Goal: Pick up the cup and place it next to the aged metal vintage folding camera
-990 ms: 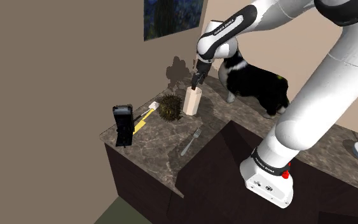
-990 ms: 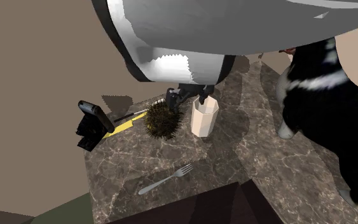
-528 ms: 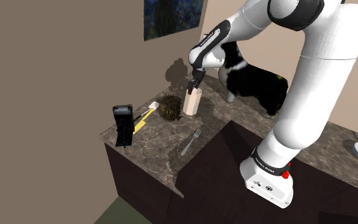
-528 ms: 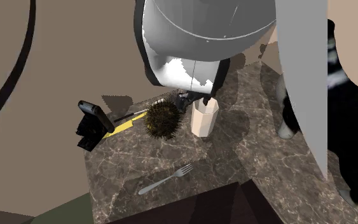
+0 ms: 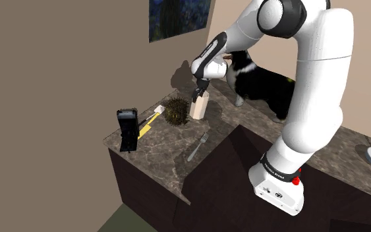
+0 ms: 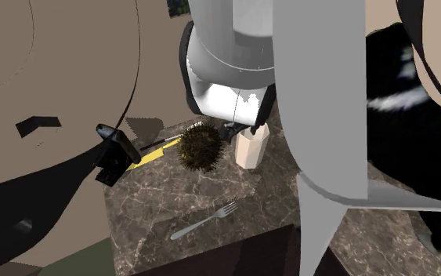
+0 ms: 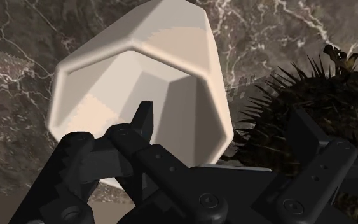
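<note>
Cup (image 5: 199, 105) | upright near table (image 5: 171, 144) wall-side edge, just beside spiky ball (image 5: 175, 111) | end effector (image 7: 222, 124) directly above, fingers (image 7: 140, 124) apart astride one wall, one inside, gripping nothing | camera (image 5: 127, 129) beyond ball, at table's end corner

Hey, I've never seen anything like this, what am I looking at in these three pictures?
It is a white robot arm on a box stand. One picture looks from beside the stand, one from close by the arm, one from a camera on the hand. On the dark marbled counter are a pale cup, a spiky ball, a fork, a black folding camera and a dog figure. The black gripper is open, one finger inside the cup, one outside. Nothing is held.
</note>
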